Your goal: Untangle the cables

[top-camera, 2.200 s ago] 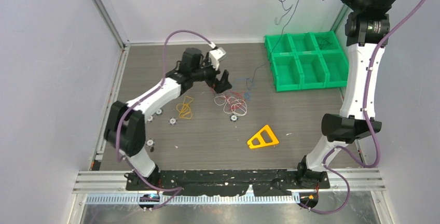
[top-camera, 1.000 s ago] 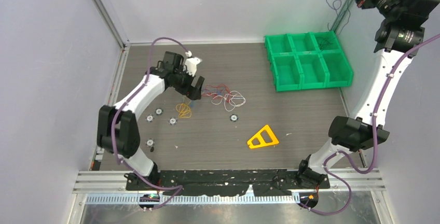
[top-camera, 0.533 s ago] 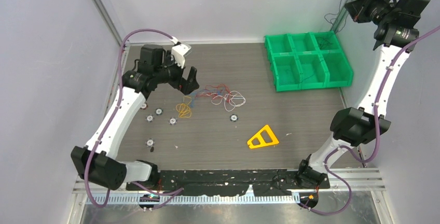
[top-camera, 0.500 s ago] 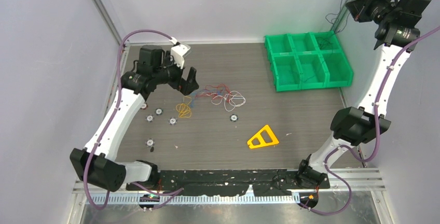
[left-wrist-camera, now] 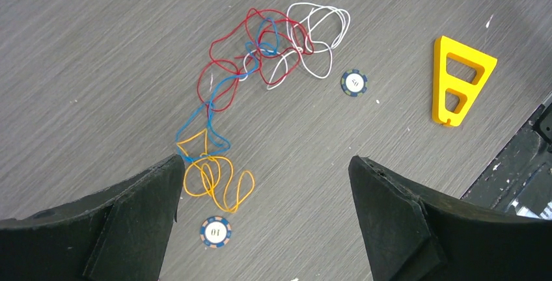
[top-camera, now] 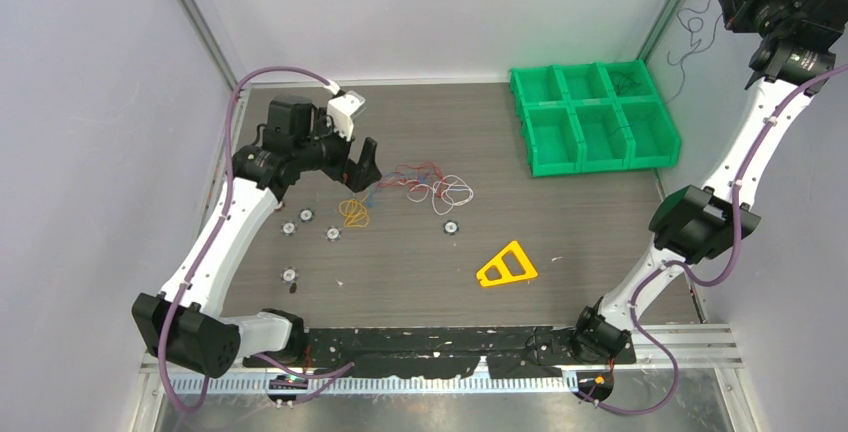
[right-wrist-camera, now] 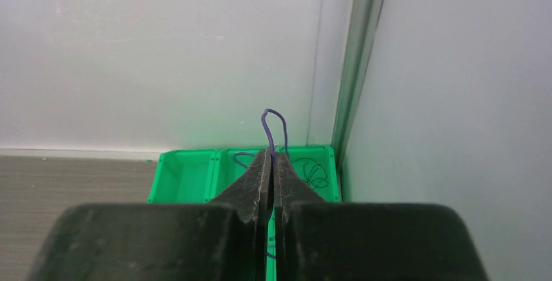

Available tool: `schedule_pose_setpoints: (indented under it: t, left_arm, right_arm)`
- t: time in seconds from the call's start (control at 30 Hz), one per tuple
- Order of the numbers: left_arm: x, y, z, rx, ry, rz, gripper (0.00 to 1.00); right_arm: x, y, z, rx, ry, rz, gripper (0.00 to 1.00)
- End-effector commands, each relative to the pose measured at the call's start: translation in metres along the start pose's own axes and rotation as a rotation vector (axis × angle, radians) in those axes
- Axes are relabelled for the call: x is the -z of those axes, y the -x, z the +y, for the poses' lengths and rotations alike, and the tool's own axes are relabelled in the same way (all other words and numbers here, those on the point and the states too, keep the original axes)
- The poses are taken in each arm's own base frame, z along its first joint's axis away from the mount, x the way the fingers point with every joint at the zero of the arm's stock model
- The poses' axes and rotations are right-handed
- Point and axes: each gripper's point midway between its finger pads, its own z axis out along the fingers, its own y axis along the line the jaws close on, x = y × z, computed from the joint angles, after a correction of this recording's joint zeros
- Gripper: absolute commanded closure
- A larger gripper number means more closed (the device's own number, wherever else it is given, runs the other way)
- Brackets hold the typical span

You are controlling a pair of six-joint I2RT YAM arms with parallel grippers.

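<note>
A tangle of red (left-wrist-camera: pixel 229 56), blue (left-wrist-camera: pixel 207 104) and white (left-wrist-camera: pixel 319 37) cables lies on the table, also in the top view (top-camera: pixel 432 188). A yellow-orange cable (left-wrist-camera: pixel 215 178) loops at its near end, hooked through the blue one. My left gripper (left-wrist-camera: pixel 265 164) is open and empty above the yellow loop, at the tangle's left end in the top view (top-camera: pixel 365 167). My right gripper (right-wrist-camera: pixel 272 156) is shut on a thin dark purple cable (right-wrist-camera: pixel 273 123), held high at the back right (top-camera: pixel 738 4), its tail (top-camera: pixel 690 30) dangling beside the green bin.
A green six-compartment bin (top-camera: pixel 594 117) stands at the back right; a black cable (right-wrist-camera: pixel 316 173) lies in its far right compartment. A yellow triangular piece (top-camera: pixel 506 265) lies front of centre. Several poker chips (left-wrist-camera: pixel 215 231) are scattered around the cables. A corner post (right-wrist-camera: pixel 358 66) rises beside the right gripper.
My right arm has swung right and down with the dark cable, from the back wall to the right corner. My left gripper pulled back left off the tangle, which shifted slightly left.
</note>
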Motion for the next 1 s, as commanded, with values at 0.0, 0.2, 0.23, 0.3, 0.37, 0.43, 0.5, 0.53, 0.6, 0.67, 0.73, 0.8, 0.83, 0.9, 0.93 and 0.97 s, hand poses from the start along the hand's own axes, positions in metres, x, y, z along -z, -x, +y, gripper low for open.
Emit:
schedule_pose_setpoints:
  t: [0.0,0.2,0.23,0.3,0.37,0.43,0.5,0.53,0.6,0.67,0.73,0.8,0.83,0.9,0.93,0.97]
  left_arm:
    - [0.000,-0.003,0.000,-0.001,0.008,0.000,0.00]
    - [-0.001,-0.002,0.000,0.004,0.005,0.000,0.01]
    - [0.000,-0.003,0.000,0.004,0.006,0.000,0.00]
    - [0.000,-0.003,0.000,0.004,0.009,0.000,0.00]
    - [0.000,-0.004,0.001,0.001,0.013,0.002,0.00]
    - [0.000,-0.005,0.002,0.001,0.016,0.004,0.00]
    - [0.001,-0.005,0.002,0.000,0.019,0.007,0.01]
    - [0.001,-0.005,0.002,0.000,0.019,0.007,0.00]
    - [0.001,-0.005,0.002,-0.001,0.020,0.004,0.00]
    - [0.000,-0.005,0.003,-0.001,0.021,0.004,0.00]
    - [0.000,-0.005,0.002,0.001,0.020,0.007,0.00]
    - [0.000,-0.005,0.003,0.002,0.022,0.009,0.00]
    - [0.001,-0.005,0.003,0.001,0.022,0.007,0.00]
    - [0.001,-0.005,0.003,0.003,0.022,0.010,0.00]
    - [0.001,-0.006,0.003,0.004,0.022,0.012,0.00]
    - [0.001,-0.006,0.003,0.004,0.024,0.012,0.00]
  right_arm:
    - [0.009,0.049,-0.005,0.049,-0.020,-0.146,0.95]
    - [0.016,0.067,-0.007,0.081,-0.055,-0.201,0.95]
    - [0.019,0.073,-0.009,0.095,-0.077,-0.218,0.95]
    - [0.021,0.076,-0.017,0.107,-0.117,-0.234,0.95]
    - [0.024,0.080,-0.020,0.108,-0.132,-0.252,0.95]
    - [0.025,0.086,-0.021,0.112,-0.136,-0.266,0.95]
    - [0.027,0.091,-0.021,0.119,-0.146,-0.279,0.95]
    - [0.028,0.093,-0.022,0.127,-0.152,-0.286,0.95]
    - [0.028,0.095,-0.027,0.141,-0.175,-0.293,0.95]
    - [0.027,0.093,-0.031,0.149,-0.188,-0.290,0.95]
    - [0.024,0.085,-0.034,0.152,-0.193,-0.274,0.95]
    - [0.020,0.076,-0.039,0.145,-0.195,-0.255,0.95]
    - [0.017,0.069,-0.041,0.150,-0.196,-0.241,0.95]
    - [0.012,0.056,-0.047,0.155,-0.197,-0.215,0.95]
    - [0.009,0.050,-0.049,0.153,-0.193,-0.205,0.95]
    - [0.005,0.039,-0.052,0.146,-0.191,-0.185,0.95]
